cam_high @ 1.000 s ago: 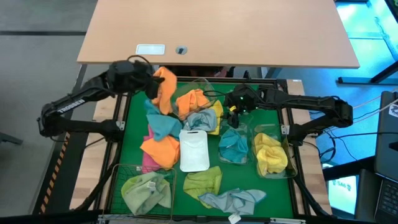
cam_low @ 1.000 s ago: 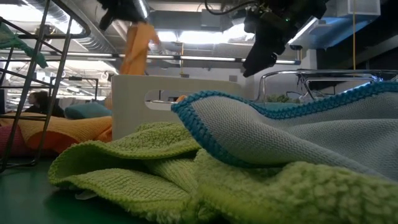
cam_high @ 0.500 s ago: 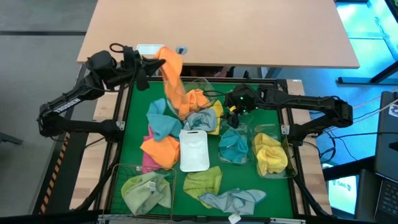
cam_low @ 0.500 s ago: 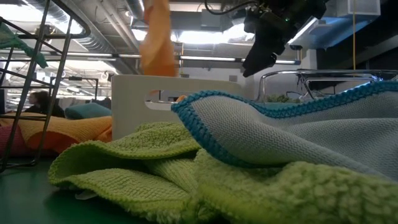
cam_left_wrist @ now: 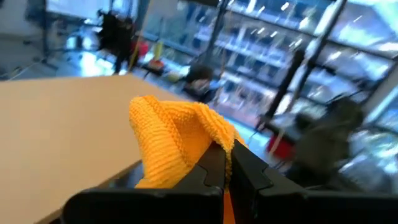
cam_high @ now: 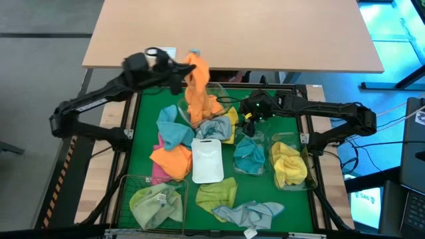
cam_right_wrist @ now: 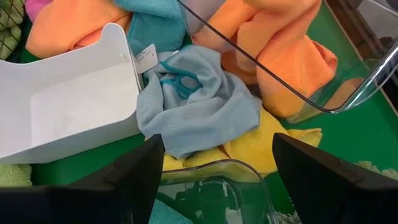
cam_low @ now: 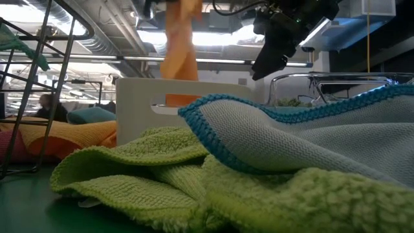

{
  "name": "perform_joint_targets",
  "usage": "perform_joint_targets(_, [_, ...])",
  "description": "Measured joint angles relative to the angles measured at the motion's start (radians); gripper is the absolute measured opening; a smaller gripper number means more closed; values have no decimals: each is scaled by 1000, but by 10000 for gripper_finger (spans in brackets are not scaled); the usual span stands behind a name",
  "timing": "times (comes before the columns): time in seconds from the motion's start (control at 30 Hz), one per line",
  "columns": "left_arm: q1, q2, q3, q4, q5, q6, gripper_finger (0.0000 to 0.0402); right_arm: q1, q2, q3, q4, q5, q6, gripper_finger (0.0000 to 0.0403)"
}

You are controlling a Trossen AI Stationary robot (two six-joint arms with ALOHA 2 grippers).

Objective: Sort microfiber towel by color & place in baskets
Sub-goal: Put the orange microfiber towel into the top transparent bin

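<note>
I see no readable writing; my left gripper [cam_high: 180,68] fingers pinch an orange towel [cam_high: 197,83], right gripper [cam_high: 247,119] fingers wide.

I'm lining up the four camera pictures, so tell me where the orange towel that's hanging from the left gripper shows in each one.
High view: orange towel hangs upper centre, over a clear tub.
Low view: top centre, behind the white tray.
Left wrist view: centre, pinched in the left gripper.
Right wrist view: cannot tell.
Shared landmark: the white tray.
</note>
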Motion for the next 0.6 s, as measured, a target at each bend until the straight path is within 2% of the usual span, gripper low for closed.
perform_joint_targets(0.13, [0, 93, 0, -8, -50, 37, 0, 1, 0, 0, 0, 0, 0, 299])
perform_joint_targets(0.33, [-11, 217, -1, -45, -53, 61, 0, 1, 0, 0, 0, 0, 0, 299])
perform_joint_targets(0.6, [-72, 310, -2, -232, -51, 62, 0, 1, 0, 0, -3, 0, 0, 299])
